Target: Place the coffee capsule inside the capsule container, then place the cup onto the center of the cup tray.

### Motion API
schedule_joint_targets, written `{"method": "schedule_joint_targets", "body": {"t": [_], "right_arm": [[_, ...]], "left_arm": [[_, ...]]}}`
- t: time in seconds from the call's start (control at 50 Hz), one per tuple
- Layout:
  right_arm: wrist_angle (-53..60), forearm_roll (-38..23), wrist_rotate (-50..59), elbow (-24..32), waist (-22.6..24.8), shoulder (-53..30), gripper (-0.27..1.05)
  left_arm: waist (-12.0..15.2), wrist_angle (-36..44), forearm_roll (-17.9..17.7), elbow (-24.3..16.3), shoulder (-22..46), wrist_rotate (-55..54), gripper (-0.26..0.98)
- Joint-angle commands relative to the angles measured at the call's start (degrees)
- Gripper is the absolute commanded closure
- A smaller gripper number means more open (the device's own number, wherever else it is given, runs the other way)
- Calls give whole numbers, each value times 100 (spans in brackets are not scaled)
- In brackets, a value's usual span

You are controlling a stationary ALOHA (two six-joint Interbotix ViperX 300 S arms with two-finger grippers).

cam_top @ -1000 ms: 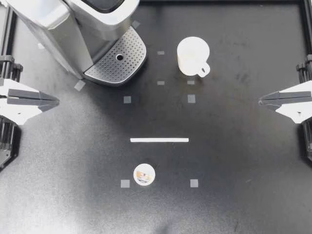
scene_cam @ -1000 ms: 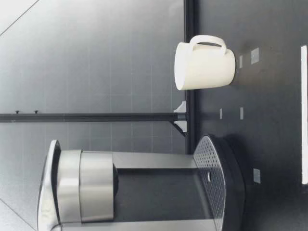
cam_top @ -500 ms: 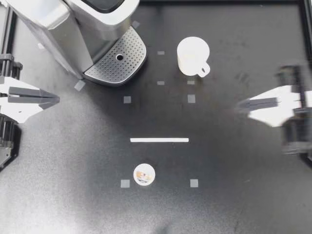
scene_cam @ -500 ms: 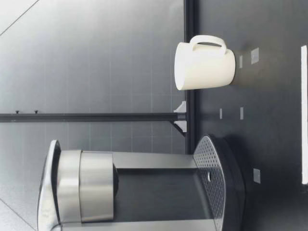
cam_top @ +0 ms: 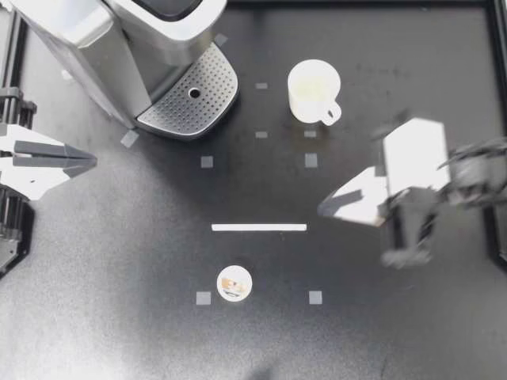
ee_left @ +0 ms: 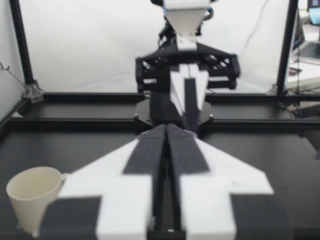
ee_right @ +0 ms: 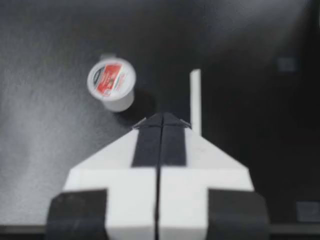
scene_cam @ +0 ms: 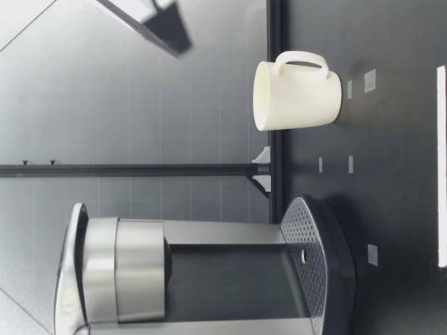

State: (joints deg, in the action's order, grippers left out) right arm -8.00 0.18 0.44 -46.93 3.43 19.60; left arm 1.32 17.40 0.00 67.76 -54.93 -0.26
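Fingers (cam_top: 342, 203) of my right gripper (cam_top: 323, 210) closed; cup (cam_top: 314, 89) empty.

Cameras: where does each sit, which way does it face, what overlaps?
Top view: overhead, straight down; coffee machine, cup, capsule; left jaws, right jaws, shut.
Low view: low and level, across the table; cup, coffee machine; one arm's jaws high up.
Left wrist view: along left jaws, across the table; cup, right arm.
Right wrist view: along right jaws, down at capsule.
Shared: cup in three; capsule in two.
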Motion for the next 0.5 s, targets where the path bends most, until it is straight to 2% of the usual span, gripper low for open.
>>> {"method": "schedule_joint_targets", "body": {"t": [0.0,0.26,0.38,0.48], "right_arm": [[-70,26,0,352,123,-299,80],[-650,88,-18,1099,220,-1248,79],[-1046,97,-26,1468,334,-1696,70],[-1441,97,-18,1749,396,-2021,57]], "left_arm": [[9,44,18,-132,79,9,67],[9,9,9,-149,211,0,67],[9,0,18,-141,220,0,67],[9,-26,18,-132,220,0,67]]}}
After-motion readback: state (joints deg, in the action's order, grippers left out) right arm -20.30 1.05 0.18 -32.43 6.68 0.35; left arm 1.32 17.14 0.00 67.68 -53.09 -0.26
